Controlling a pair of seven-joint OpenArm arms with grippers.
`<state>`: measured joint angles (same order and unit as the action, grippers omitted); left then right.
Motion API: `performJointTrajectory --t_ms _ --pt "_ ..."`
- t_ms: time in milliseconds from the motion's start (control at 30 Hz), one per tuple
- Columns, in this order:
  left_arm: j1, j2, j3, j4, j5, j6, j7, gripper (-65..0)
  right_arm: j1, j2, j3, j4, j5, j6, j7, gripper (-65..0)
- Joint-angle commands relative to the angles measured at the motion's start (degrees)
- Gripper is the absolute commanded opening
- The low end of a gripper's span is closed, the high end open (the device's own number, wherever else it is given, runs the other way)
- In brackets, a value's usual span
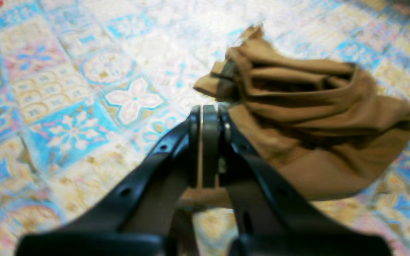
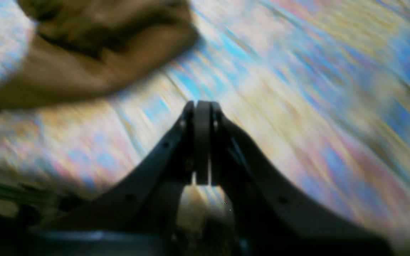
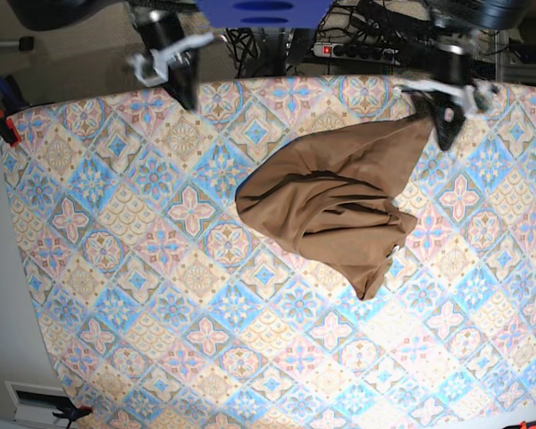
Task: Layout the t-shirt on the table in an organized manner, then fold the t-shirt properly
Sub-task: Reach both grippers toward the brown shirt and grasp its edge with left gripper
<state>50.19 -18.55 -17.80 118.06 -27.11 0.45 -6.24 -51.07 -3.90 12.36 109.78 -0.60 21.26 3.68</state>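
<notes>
Tan t-shirt (image 3: 326, 201) lies bunched near table (image 3: 116, 268) edge; both arms' fingers together.

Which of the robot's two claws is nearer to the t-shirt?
Left. The left claw is shut on nothing, close to the t-shirt. The right claw, shut and empty, hangs over bare table, well apart from the cloth.

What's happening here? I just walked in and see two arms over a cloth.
A two-armed robot is starting to lay out a wrinkled tan-brown t-shirt, bunched on the pastel tiled table. The left gripper is shut on nothing, raised above the table. The right gripper is shut and empty, off to the side. Nothing is flattened or folded yet.
</notes>
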Motion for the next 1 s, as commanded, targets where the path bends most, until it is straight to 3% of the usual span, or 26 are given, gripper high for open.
performJointTrajectory --t_ms 0,100,200,433,567,700,800,967 --pt "-0.83 -1.81 -0.97 1.19 -2.38 -0.40 0.66 -65.0 0.21 0.17 -0.98 0.86 0.47 -0.29 -0.56 -64.5" --pt "-2.85 -6.64 -3.43 1.02 -7.30 -0.40 6.02 -65.0 4.52 0.17 -3.61 0.95 0.47 -0.29 -6.28 -64.5" --pt "-5.84 -8.84 -3.69 0.93 -8.01 -0.40 9.98 -65.0 7.95 0.17 -5.11 1.30 0.47 -0.38 -11.64 -64.5" --pt "-13.05 -8.49 -3.08 0.84 -8.27 -0.40 20.17 -65.0 15.07 0.34 -5.11 1.39 0.47 -0.38 -19.81 -64.5" --pt "-18.59 -8.22 -1.41 0.84 -8.27 -0.40 29.23 -64.7 17.44 1.22 -5.02 1.74 0.47 -0.38 -22.89 -64.5" --pt "-25.27 -3.21 -1.85 0.84 -8.10 -0.40 37.23 -63.5 18.15 4.91 -5.11 1.56 0.47 -0.38 -25.09 -64.5" --pt "-27.38 -1.10 -1.93 0.84 -8.10 -0.40 40.48 -54.6 18.76 5.97 -5.11 1.65 0.47 -0.38 -25.35 -64.5" --pt "-27.82 1.27 -2.02 0.84 -8.10 -0.40 40.57 -37.5 19.02 6.14 -5.02 1.48 0.56 -0.38 -25.44 -64.5"
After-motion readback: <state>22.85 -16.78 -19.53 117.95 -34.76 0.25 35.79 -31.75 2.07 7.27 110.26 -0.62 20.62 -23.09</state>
